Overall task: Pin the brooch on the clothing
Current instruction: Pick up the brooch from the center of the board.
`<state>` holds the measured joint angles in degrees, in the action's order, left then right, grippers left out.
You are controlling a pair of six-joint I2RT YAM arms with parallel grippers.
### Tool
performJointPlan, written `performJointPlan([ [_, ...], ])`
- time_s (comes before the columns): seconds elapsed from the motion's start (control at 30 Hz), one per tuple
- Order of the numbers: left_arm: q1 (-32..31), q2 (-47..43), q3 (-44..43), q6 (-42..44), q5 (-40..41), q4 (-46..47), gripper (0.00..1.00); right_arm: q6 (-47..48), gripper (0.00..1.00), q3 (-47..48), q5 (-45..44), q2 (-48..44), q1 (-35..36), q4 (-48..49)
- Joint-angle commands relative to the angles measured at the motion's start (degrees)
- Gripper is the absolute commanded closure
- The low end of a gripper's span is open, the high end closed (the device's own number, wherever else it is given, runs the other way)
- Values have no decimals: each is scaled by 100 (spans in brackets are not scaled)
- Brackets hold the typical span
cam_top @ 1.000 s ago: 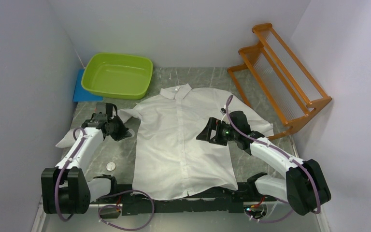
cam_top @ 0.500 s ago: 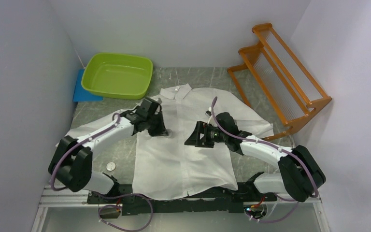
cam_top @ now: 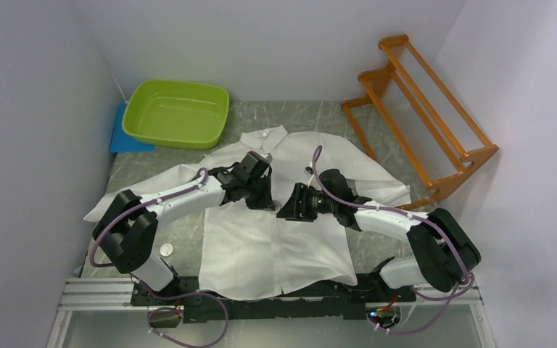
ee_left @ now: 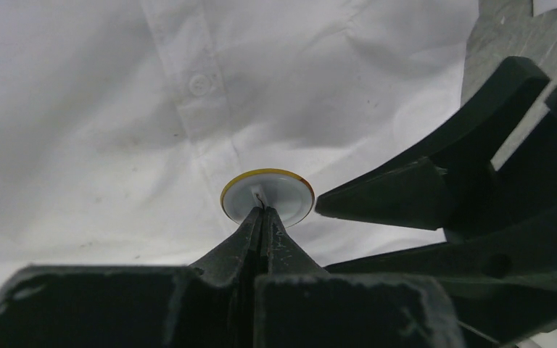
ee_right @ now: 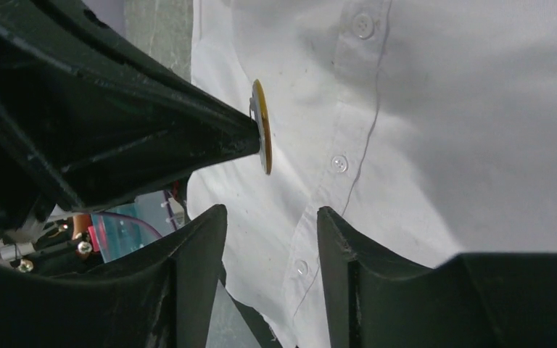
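Much of the grey marbled table (cam_top: 312, 116) was taken up by the white shirt (cam_top: 261, 246), which was laid flat, front up, with its collar toward the far wall and its hem drawn to the near edge by the arm bases. One sleeve was spread to the left wall and the other toward the orange rack (cam_top: 424, 109), which was stood along the right side at the far corner. A green basin (cam_top: 176, 114) was set at the far left corner on a blue mat (cam_top: 125, 139), just apart from the shirt's shoulder. Bare strips of table were seen beside the shirt's body on the left and behind the collar. Both arms were extended over the chest of the shirt, their tips brought close together near the button placket. The left gripper (ee_left: 262, 217) was pressed together on the back of the brooch (ee_left: 267, 194), which was pinched at its pin. The brooch, a round white piece with a yellow rim, was held over the placket; whether it touched the fabric could not be told. The right gripper (ee_right: 272, 217) was held just beside it, its jaws parted and nothing between them. A small round disc (cam_top: 165, 249) was seen lying on the bare table near the shirt's left edge.
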<state>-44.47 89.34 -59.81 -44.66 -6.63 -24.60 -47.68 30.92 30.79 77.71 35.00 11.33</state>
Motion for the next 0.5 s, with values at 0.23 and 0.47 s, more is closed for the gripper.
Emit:
performJointPlan([
  [0.23, -281, 136, -422, -56, 76, -19, 97, 178, 64, 509, -59, 200, 42, 28],
  [0.47, -299, 14, -343, -61, 95, -30, 97, 395, 69, 677, -369, 119, 42, -361],
])
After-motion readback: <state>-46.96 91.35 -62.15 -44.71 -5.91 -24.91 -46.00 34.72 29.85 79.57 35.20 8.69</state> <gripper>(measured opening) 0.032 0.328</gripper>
